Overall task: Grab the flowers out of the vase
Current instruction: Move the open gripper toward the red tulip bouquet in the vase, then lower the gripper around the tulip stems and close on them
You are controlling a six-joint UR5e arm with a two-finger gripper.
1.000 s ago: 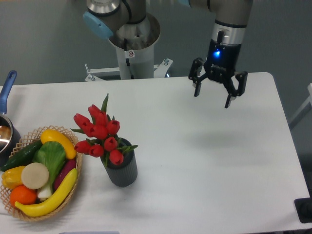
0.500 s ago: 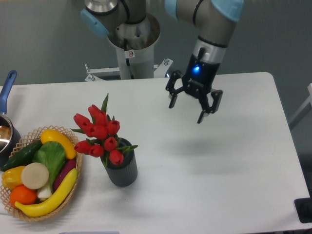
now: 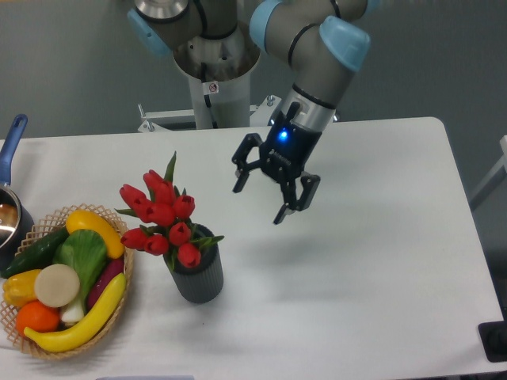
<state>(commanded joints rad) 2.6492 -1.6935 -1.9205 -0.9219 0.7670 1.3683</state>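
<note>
The flowers (image 3: 161,215), a bunch of red tulip buds with green leaves, stand in the vase (image 3: 197,273), a short dark grey ribbed cylinder left of the table's middle. The buds lean out to the vase's upper left and hide most of its mouth. My gripper (image 3: 260,201) hangs open above the table, up and to the right of the flowers, tilted, with a blue light on its body. Nothing is between its fingers, and a clear gap separates it from the buds.
A wicker basket (image 3: 119,307) of toy vegetables sits at the left, close beside the vase. A dark pot with a blue handle (image 3: 11,142) is at the far left edge. The arm's base column (image 3: 214,71) stands behind the table.
The gripper has moved left and down toward the flowers, from the back right of the table to near its middle. It stays open. Flowers and vase have not moved.
</note>
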